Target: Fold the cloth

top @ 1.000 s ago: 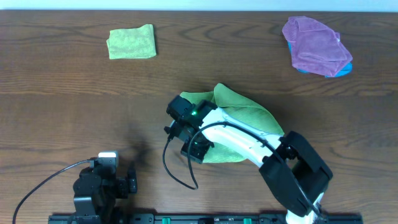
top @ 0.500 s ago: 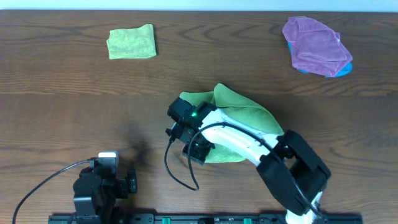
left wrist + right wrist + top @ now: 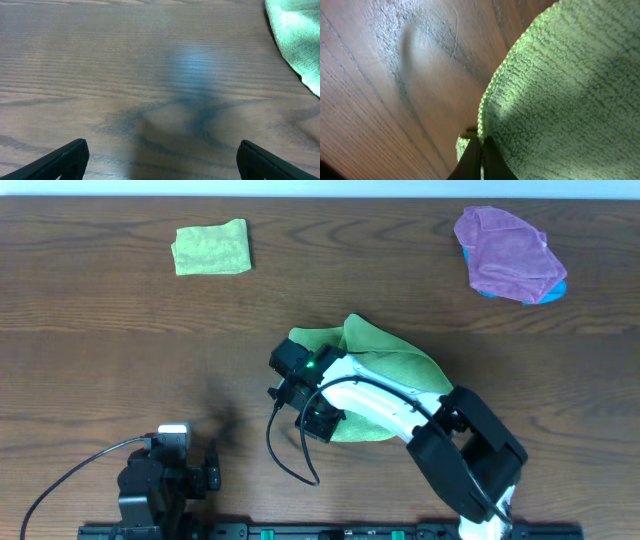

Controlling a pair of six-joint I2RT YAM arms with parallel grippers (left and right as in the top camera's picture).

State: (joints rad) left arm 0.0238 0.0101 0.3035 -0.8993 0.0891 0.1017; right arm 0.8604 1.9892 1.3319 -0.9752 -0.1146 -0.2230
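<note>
The green cloth (image 3: pixel 395 360) lies rumpled in the middle of the table, partly doubled over on itself. My right arm reaches across it, and my right gripper (image 3: pixel 298 386) sits at the cloth's left edge. In the right wrist view the right gripper (image 3: pixel 480 150) is shut on the hemmed edge of the cloth (image 3: pixel 560 95), with a small fold pinched between the fingertips. My left gripper (image 3: pixel 205 468) rests near the front left of the table. In the left wrist view the left gripper (image 3: pixel 161 162) stands wide open over bare wood, and a corner of the cloth (image 3: pixel 297 35) shows at the upper right.
A folded yellow-green cloth (image 3: pixel 211 248) lies at the back left. A purple cloth (image 3: pixel 508 253) is heaped over a blue item (image 3: pixel 556 290) at the back right. A black cable (image 3: pixel 285 450) loops down from the right wrist.
The right gripper's jaws have closed onto the cloth's left edge. The right arm's rear links shifted slightly left. The left arm has not moved.
</note>
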